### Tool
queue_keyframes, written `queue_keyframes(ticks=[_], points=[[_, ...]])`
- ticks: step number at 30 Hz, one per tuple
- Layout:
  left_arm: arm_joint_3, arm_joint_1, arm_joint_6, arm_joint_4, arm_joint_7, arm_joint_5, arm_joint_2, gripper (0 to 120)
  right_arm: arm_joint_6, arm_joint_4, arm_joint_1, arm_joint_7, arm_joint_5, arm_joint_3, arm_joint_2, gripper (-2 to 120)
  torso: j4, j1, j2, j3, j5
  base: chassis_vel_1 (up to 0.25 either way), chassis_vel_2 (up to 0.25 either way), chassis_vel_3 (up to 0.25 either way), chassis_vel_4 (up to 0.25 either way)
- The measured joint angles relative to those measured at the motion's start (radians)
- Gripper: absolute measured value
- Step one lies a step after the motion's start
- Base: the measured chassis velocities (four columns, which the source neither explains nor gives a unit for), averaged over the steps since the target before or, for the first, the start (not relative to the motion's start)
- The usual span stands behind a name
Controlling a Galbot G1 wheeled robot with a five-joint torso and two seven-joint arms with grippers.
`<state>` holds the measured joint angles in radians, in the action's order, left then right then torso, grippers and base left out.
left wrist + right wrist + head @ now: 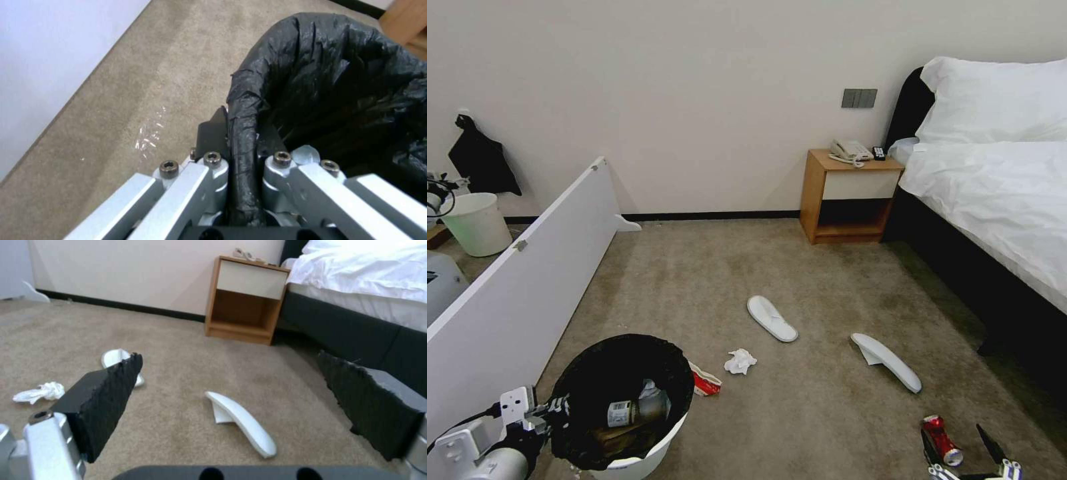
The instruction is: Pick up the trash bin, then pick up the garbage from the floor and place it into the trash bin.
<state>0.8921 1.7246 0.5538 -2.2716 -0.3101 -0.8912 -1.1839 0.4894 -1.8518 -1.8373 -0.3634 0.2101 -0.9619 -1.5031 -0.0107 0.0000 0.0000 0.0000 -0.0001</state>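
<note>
The trash bin [647,453], white with a black bag folded over its rim, is at the lower left of the head view, with a bottle [627,412] and brown paper inside. My left gripper [557,407] is shut on the bin's bagged rim [242,160]. On the carpet lie two white slippers [771,318] [887,361], a white tissue [740,361] and a crushed red-white cup [706,382]. A red can [942,437] lies at the lower right, on the carpet below my open right gripper [958,445]. The right wrist view looks past the open gripper [229,356] at both slippers [242,421].
A long white board [514,287] leans along the left, with a pale unlined bin [477,223] behind it. A wooden nightstand [847,197] stands against the far wall. The bed [994,200] with its dark base lines the right side.
</note>
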Motion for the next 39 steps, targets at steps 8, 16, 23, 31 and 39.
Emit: queue_keyframes(ticks=[8,16,23,31,39], points=[[-0.007,0.000,-0.001,0.000,0.000,0.001,-0.005,4,0.004,0.002,-0.002,-0.002,0.000,0.011,-0.002,100,-0.0001,0.000,0.000,0.000,0.0001,0.000,0.000,0.000,0.000],[-0.030,0.004,-0.001,0.004,-0.001,0.009,-0.011,4,0.003,0.011,0.004,0.002,-0.006,0.011,-0.006,100,-0.0001,0.000,0.000,0.000,0.0001,0.000,0.000,0.000,0.000],[-0.035,0.004,-0.006,0.008,-0.002,0.009,-0.012,4,0.000,0.011,0.007,0.003,-0.002,0.005,-0.006,100,-0.0001,0.000,0.000,0.000,0.0001,0.000,0.000,0.000,0.000],[-0.037,0.006,-0.009,0.010,-0.002,0.008,-0.013,4,-0.001,0.015,0.008,0.003,-0.004,0.006,-0.011,100,-0.0001,0.000,0.000,0.000,0.0001,-0.016,-0.023,-0.017,-0.010],[-0.041,0.005,-0.009,0.011,-0.002,0.008,-0.015,4,-0.001,0.017,0.008,0.003,-0.004,0.007,-0.012,100,-0.0002,0.000,0.000,0.000,0.0001,-0.075,-0.075,-0.068,-0.074]])
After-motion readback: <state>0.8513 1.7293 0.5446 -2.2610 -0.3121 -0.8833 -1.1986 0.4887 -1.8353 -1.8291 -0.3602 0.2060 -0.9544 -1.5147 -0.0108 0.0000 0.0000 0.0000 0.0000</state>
